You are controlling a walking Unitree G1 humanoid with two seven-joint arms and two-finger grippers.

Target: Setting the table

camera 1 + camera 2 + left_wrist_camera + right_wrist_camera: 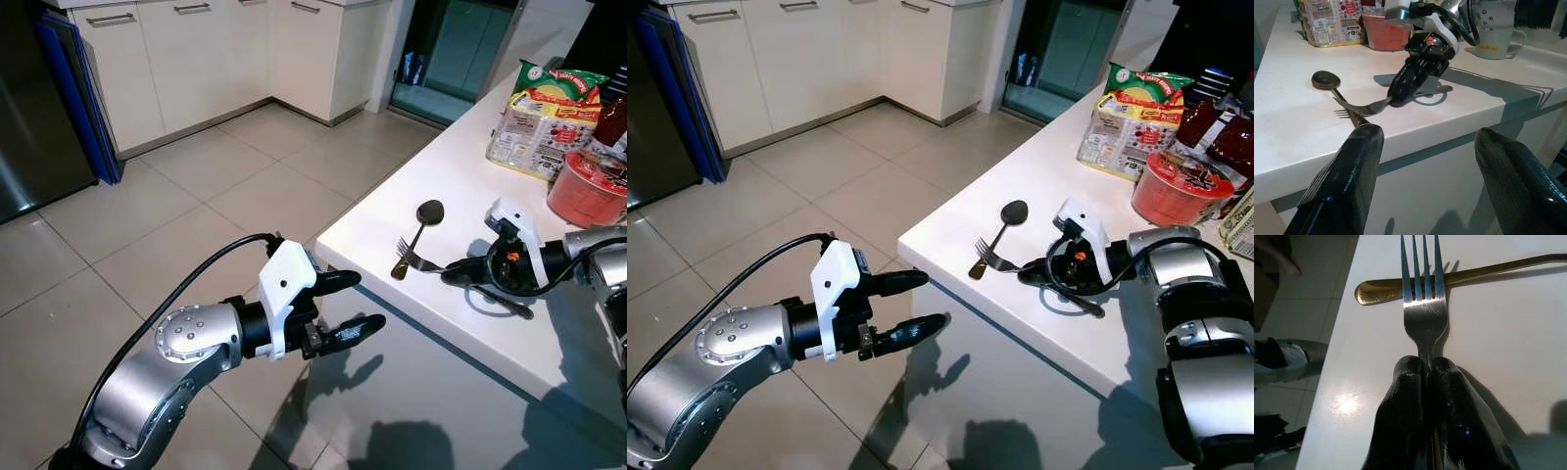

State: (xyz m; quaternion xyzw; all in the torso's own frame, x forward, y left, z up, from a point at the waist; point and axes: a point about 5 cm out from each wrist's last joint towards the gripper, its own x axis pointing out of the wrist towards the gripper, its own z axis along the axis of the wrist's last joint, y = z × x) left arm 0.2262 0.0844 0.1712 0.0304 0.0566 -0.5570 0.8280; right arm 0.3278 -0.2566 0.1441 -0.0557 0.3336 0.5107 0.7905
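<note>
Fork: the fork (1423, 308) lies near the front corner of the white desk (460, 176), its tines crossing over the gold handle end of the spoon (419, 235) and pointing off toward the desk edge.
Right gripper: the right gripper (1427, 377) has its two black fingers (1400, 421) pressed together on the fork's neck just behind the tines, low over the desk.
Left gripper: the left gripper (345, 305) hovers off the desk over the tiled floor (196, 196), in front of the corner, fingers (1347, 181) spread wide with nothing between them.
Handling: the fork looks like thin polished steel, so I judge it light, rigid and slick; a flat narrow stem can twist or slide in a pinch.
Where to hold: the neck grip keeps the tines steady; a hold nearer mid-handle would likely balance better for carrying.
Spoon: dark bowl, gold handle, likely as stiff and slippery; with the fork resting on it, dragging the fork could shift it.
Nearby: a red bowl (586, 191) and a food packet (544, 122) sit further back on the desk, well apart from the cutlery.
</note>
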